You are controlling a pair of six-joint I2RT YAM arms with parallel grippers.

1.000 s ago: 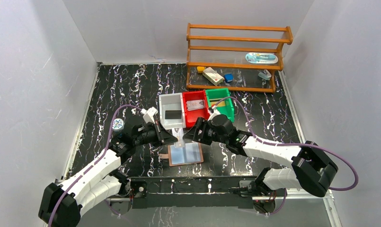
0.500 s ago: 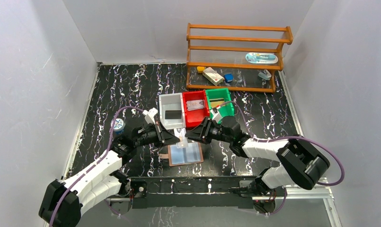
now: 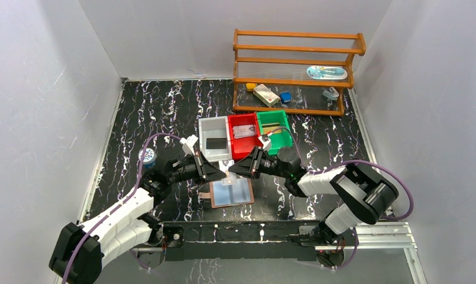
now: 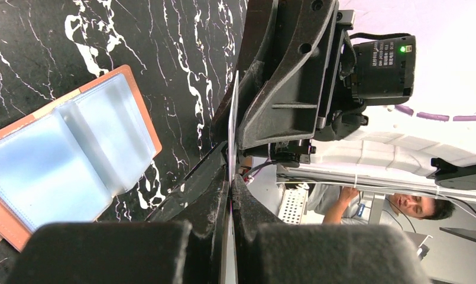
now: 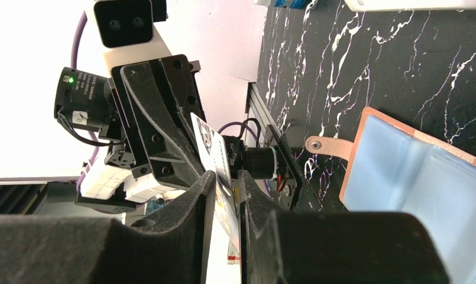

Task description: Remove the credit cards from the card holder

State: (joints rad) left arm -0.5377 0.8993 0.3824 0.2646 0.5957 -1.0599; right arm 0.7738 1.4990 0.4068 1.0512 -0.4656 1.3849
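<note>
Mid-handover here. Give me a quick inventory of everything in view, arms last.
credit card: one, whitish, held between both grippers
card holder: one, tan, blue lining, open flat on table
white bin, red bin, green bin: one each, row behind holder, contents inside
wooden rack: one, orange-brown, back right, small items on shelves
round item: one, blue-white, table's left side
table: one, black marbled
left gripper: black, shut on credit card
right gripper: black, jaws flanking card, grip unclear
</note>
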